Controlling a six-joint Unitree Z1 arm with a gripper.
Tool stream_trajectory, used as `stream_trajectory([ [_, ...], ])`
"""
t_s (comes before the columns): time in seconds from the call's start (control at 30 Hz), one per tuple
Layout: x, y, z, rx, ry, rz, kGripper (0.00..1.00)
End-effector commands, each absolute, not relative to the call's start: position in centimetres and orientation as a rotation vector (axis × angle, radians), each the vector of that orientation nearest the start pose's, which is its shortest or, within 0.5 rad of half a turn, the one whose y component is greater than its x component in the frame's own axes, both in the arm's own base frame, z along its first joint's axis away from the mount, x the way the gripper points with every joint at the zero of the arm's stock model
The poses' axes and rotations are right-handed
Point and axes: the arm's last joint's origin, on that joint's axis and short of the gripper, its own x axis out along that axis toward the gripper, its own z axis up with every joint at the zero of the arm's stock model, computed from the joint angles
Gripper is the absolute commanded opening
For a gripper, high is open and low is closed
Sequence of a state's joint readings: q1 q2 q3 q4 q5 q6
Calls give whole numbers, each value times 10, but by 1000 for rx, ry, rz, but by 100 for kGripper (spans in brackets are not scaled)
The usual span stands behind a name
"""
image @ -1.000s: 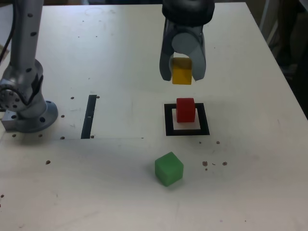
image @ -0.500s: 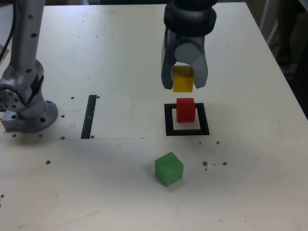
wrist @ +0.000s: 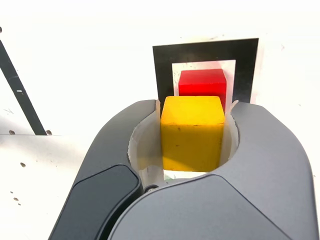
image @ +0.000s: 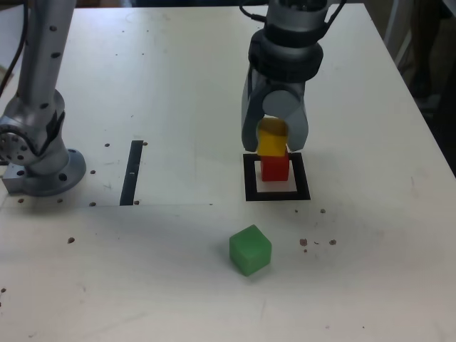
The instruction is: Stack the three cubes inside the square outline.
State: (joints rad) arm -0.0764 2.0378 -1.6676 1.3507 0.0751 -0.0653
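My gripper is shut on the yellow cube and holds it right over the red cube; the two look as if they touch or nearly touch. The red cube stands inside the black square outline on its pale centre. In the wrist view the yellow cube sits clamped between both jaws, with the red cube and the square outline beyond it. The green cube lies alone on the table, nearer the camera than the outline.
The arm's grey base stands at the exterior view's left. A thin black strip lies between the base and the outline. Small dark specks dot the white table, whose right edge drops off beside dark clutter.
The gripper has come down with the yellow cube, from well above the red cube to just on top of it. The red and green cubes have not moved.
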Motion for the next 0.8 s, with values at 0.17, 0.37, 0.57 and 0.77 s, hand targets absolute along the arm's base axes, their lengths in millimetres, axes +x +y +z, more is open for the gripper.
stream_trajectory([
  [0.17,363,-23,268,80,1710,59,28],
  [0.37,365,-23,267,76,1697,56,29],
  [0.57,365,-23,266,77,1695,57,33],
  [0.77,363,-22,264,79,1705,61,34],
])
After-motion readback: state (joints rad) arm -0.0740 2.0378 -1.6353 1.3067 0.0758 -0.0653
